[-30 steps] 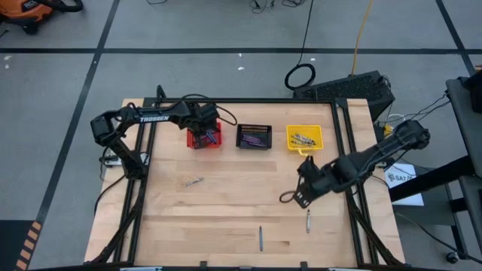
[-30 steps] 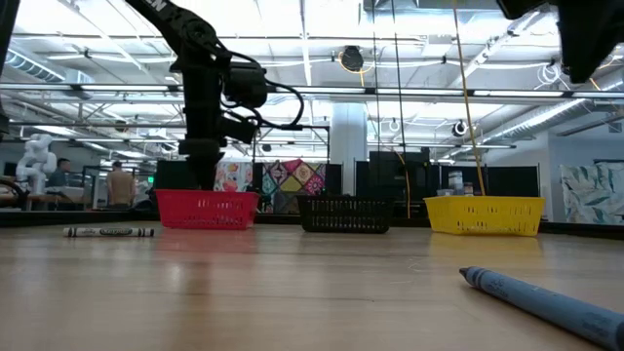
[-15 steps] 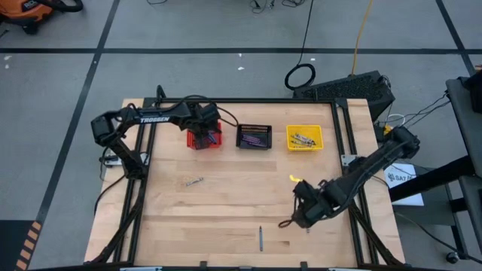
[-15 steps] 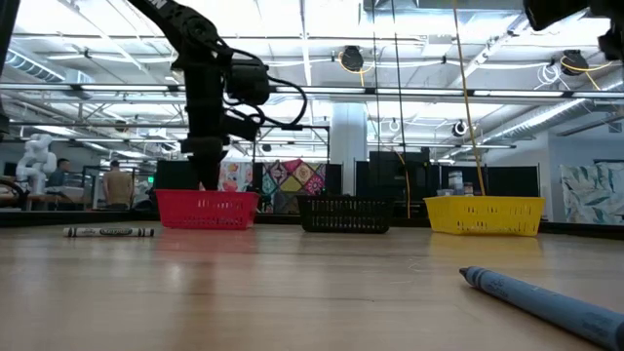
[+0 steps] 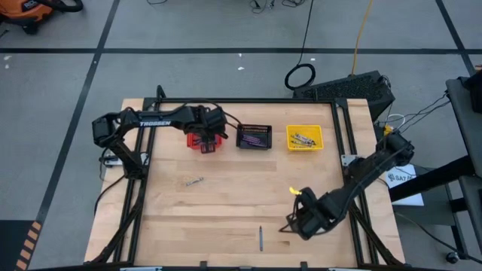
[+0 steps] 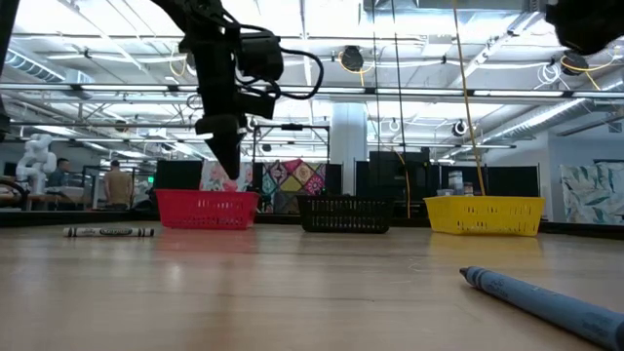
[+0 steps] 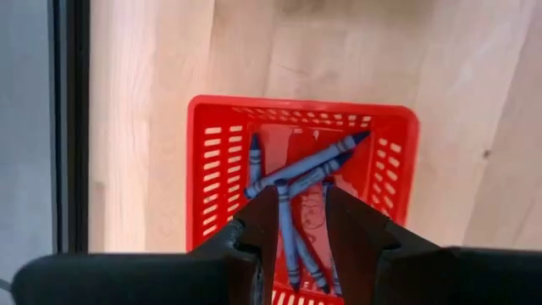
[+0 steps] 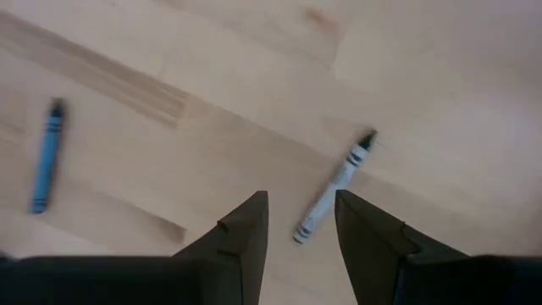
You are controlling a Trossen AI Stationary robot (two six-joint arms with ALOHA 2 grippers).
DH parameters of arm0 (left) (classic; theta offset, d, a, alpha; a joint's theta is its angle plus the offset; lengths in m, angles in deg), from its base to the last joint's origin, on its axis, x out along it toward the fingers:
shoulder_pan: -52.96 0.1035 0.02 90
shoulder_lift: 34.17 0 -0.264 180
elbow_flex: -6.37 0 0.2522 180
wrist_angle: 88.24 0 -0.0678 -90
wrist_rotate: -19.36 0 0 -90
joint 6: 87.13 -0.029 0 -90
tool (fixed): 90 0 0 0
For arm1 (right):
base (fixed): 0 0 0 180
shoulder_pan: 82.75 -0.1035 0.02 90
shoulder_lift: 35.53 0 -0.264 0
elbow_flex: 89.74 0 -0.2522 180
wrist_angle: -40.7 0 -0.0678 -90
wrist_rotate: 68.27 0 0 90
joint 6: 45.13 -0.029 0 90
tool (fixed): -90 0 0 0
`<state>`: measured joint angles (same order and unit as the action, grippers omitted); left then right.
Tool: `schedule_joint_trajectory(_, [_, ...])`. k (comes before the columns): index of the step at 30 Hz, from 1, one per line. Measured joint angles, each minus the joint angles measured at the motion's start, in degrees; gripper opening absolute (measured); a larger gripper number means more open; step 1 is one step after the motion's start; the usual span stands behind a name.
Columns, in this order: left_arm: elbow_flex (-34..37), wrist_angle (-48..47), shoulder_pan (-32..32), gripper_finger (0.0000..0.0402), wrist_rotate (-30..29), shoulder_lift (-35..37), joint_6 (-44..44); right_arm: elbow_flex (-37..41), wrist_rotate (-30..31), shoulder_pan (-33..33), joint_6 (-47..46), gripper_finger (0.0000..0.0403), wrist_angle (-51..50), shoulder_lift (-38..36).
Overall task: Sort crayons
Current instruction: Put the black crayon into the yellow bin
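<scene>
My left gripper point(image 7: 301, 191) is open and empty, pointing down above the red basket point(image 7: 212, 161), which holds several blue crayons point(image 7: 305, 165). It also shows in the high view point(image 5: 207, 141) and the low view point(image 6: 222, 146). My right gripper point(image 8: 301, 199) is open above the table near its near right part point(image 5: 300, 223). A grey crayon point(image 8: 334, 188) lies on the wood just beyond its fingertips. A blue crayon point(image 8: 47, 157) lies farther off point(image 5: 260, 238). Another grey crayon point(image 5: 194, 181) lies left of centre.
A black basket point(image 5: 254, 136) with purple crayons and a yellow basket point(image 5: 303, 138) with grey crayons stand in the far row, right of the red basket point(image 5: 197, 138). In the low view a blue crayon point(image 6: 546, 297) lies close to the camera. Bare wood spreads across the middle.
My right gripper has gone toward the table's near edge and a little left, ending over the grey crayon at the near right. My left gripper has risen out of the red basket and shifted slightly toward the table's right.
</scene>
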<state>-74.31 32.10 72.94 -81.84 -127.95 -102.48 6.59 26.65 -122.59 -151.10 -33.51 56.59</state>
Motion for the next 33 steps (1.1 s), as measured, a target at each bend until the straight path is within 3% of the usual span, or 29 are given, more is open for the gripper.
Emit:
schedule_joint_trajectory(13, [-0.06,-0.29,-2.71,0.0093,0.0,0.0,0.05,0.0,-2.16,-4.51,-10.94,0.0125,-0.99,6.78])
schedule_joint_trajectory(33, [-0.06,-0.93,-7.02,0.0093,0.0,0.02,0.03,2.74,-5.07,-4.63,-10.35,0.0125,5.97,13.59])
